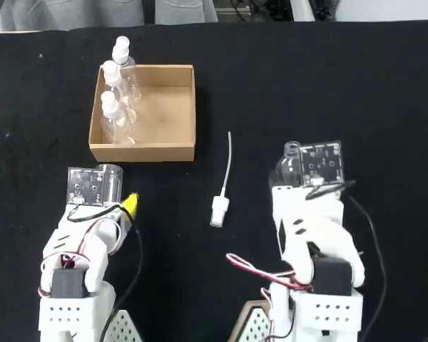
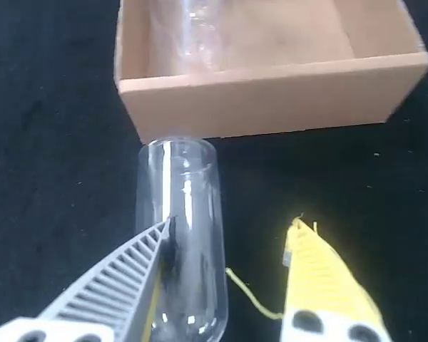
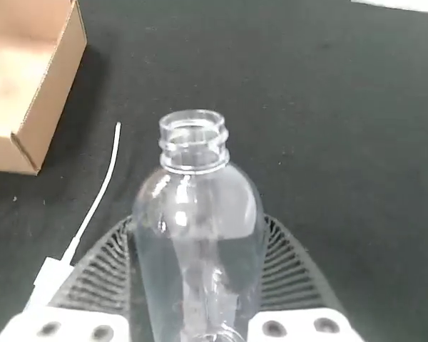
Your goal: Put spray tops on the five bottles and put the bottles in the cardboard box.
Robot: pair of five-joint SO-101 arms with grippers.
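The open-necked bottle (image 3: 196,185) sits pinched in the right gripper (image 3: 198,222), neck free, probably to receive the spray top (image 1: 220,210) lying loose on the table (image 1: 385,85), while the left gripper (image 2: 230,229), spread, flanks a second bottle (image 2: 182,235) just before the cardboard box (image 2: 271,100).

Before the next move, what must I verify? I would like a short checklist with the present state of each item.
1. Right hand grips the open bottle from both sides: ok.
2. Its neck is bare, ready for a top: ok.
3. Spray top lies free on the table between the arms: ok.
4. Left hand free to fetch it: ok, it is open and empty, a second bottle lies by its grey finger.
5. That bottle already capped: cannot tell.
6. Cardboard box has room: ok.
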